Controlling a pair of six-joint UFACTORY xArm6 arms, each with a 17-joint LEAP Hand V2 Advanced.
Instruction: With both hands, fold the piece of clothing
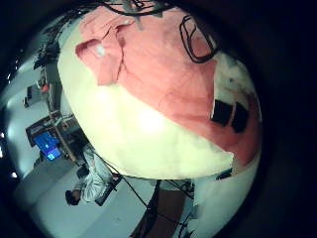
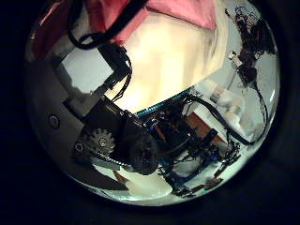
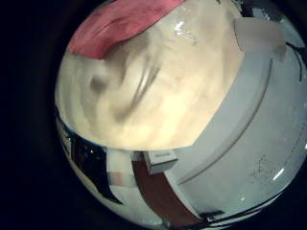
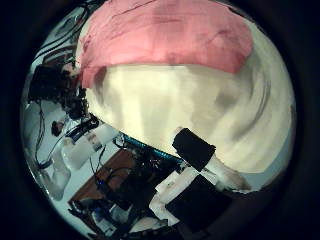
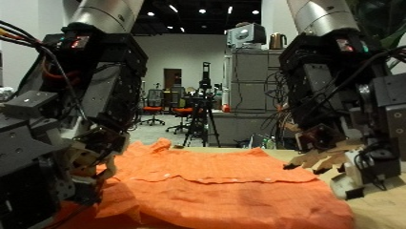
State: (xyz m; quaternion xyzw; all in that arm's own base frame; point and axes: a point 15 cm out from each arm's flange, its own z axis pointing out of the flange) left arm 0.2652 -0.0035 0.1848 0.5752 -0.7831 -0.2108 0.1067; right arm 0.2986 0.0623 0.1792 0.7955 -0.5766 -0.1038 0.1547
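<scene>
An orange piece of clothing [image 5: 215, 186] lies spread on the cream table between both hands. My left hand [image 5: 57, 143] hangs above its edge, fingers relaxed, holding nothing. My right hand [image 5: 340, 134] hangs above the opposite edge, its fingertips [image 5: 345, 164] just over the table, open and empty. The left little finger side palm view shows the cloth [image 1: 168, 74] flat on the table, one corner folded over [image 1: 104, 55]. A strip of the cloth [image 2: 178, 11] shows in the left thumb side palm view. The right thumb side palm view shows the cloth [image 4: 165, 40] away from the palm. It also shows in the right little finger side palm view [image 3: 115, 29].
Bare cream table [image 4: 190, 105] lies on the right hand's side of the cloth. Its edge [image 3: 206, 120] runs close by. Behind the table stand a tripod [image 5: 203, 114], office chairs [image 5: 155, 113] and a grey cabinet [image 5: 252, 95].
</scene>
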